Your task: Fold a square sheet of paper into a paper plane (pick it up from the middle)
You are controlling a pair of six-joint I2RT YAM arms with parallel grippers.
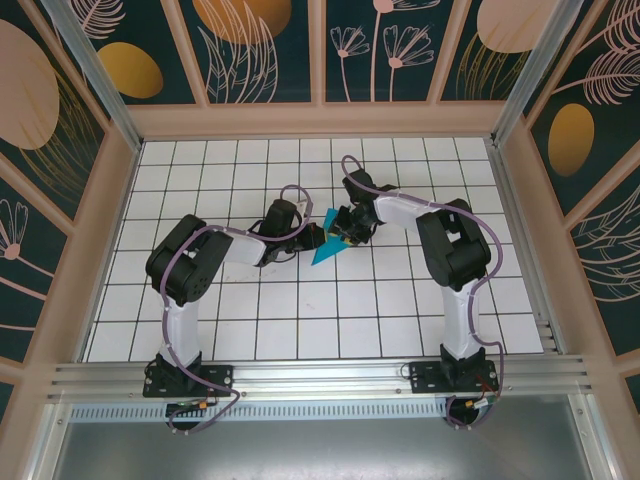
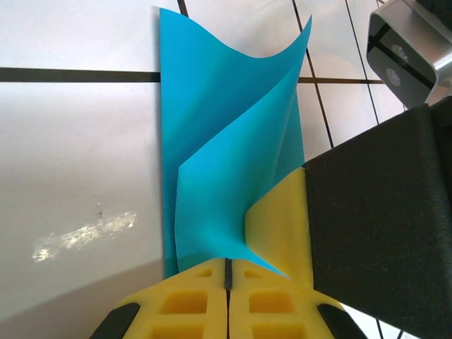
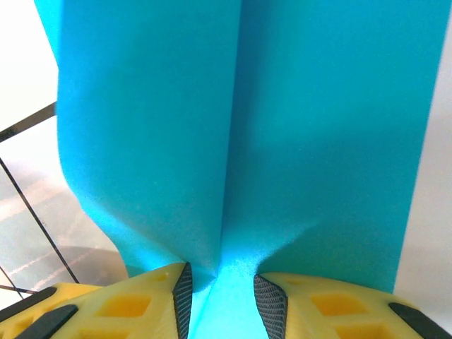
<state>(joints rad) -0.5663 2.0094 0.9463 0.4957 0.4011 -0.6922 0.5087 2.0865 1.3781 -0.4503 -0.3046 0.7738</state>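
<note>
Paper (image 1: 328, 248), already folded into a layered, pointed shape, sits over the middle of the table (image 1: 200, 310), caught between the 2 pincers that meet there. The left pincer (image 2: 227, 279), reaching in from the table's left side, has its yellow tips pressed together on the near edge of the paper, so that edge looks firmly pinched. The right pincer (image 3: 220, 293), coming from the table's right side, stands part-way spread astride the centre crease. The paper runs down between its pads, but it does not look clamped flat. From the left wrist, 2 flaps curl up and away from each other above the table, so the fold is not yet flat. The step in hand looks like setting or sharpening a lengthwise crease. To do it well, the left pincer should act as the anchor and hold its pinch without twisting, since any turn there would skew the crease line. The right pincer should close squarely on the crease, with both layers lined up edge to edge, and then slide along the fold toward the far tip instead of pulling sideways. Pull gently: thin paper tears or wrinkles where it is bunched. I cannot tell whether the lower edge touches the table, so bring the paper down slowly.
</note>
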